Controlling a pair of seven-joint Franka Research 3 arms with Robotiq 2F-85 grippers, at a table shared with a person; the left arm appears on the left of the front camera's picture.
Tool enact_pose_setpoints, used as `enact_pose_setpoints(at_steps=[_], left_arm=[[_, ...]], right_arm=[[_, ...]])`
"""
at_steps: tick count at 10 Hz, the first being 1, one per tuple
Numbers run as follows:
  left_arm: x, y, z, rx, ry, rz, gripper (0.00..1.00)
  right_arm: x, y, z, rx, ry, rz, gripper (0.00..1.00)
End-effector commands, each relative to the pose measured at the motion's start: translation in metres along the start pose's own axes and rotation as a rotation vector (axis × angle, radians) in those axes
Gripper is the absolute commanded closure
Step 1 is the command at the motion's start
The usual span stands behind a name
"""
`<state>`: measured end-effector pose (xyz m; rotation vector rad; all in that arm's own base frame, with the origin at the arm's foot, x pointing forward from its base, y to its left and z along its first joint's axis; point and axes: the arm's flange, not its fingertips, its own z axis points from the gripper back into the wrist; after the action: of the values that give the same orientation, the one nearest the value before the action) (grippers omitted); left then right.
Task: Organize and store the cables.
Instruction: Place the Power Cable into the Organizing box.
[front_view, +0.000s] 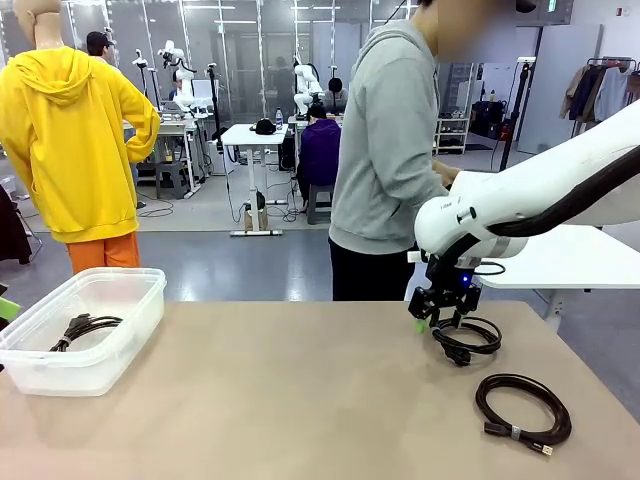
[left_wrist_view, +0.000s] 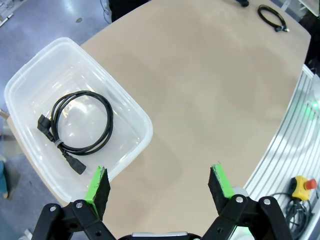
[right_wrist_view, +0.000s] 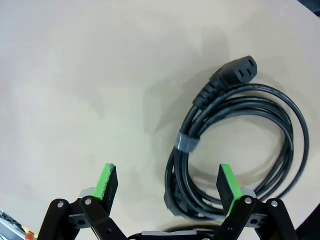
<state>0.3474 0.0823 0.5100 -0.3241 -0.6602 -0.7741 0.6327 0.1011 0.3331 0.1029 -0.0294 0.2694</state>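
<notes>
One coiled black cable (front_view: 468, 338) lies at the table's far right, bound by a small tie (right_wrist_view: 186, 141), its plug (right_wrist_view: 235, 72) pointing away from the coil. My right gripper (front_view: 443, 312) hovers open just over this coil's left edge. In the right wrist view the right gripper (right_wrist_view: 167, 181) has the coil's near strands between its green pads, not touching. A second coiled cable (front_view: 523, 408) rests at the front right. A third cable (left_wrist_view: 82, 125) lies inside the clear bin (front_view: 140, 300). My left gripper (left_wrist_view: 159, 185) stands open above the bin's near corner, holding nothing.
A person in a grey sweater (front_view: 385, 150) stands at the far edge, turned toward a white side table (front_view: 560, 255). Bare tabletop (front_view: 300, 390) spreads between the bin and the cables. A red stop button (left_wrist_view: 302, 186) sits off the table's edge.
</notes>
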Motion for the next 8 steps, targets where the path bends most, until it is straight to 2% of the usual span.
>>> enact_pose_setpoints(at_steps=[1, 4, 5, 6, 7, 8], left_arm=[[0.003, 0.001, 0.0, 0.016, 0.014, 0.007, 0.0], [0.003, 0.001, 0.0, 0.016, 0.014, 0.007, 0.0], [0.003, 0.001, 0.0, 0.016, 0.014, 0.007, 0.0], [0.003, 0.001, 0.0, 0.016, 0.014, 0.007, 0.0], [0.003, 0.001, 0.0, 0.016, 0.014, 0.007, 0.0], [0.003, 0.001, 0.0, 0.016, 0.014, 0.007, 0.0]], right_arm=[[0.013, 0.006, -0.014, -0.034, 0.002, -0.056, 0.0], [0.015, 0.007, -0.03, -0.065, 0.017, -0.089, 0.0], [0.015, 0.009, -0.033, -0.072, 0.017, -0.09, 0.17], [0.015, 0.011, -0.032, -0.079, 0.003, -0.095, 0.6], [0.016, 0.011, -0.03, -0.083, -0.003, -0.097, 0.77], [0.016, 0.011, -0.03, -0.094, -0.006, -0.104, 1.0]])
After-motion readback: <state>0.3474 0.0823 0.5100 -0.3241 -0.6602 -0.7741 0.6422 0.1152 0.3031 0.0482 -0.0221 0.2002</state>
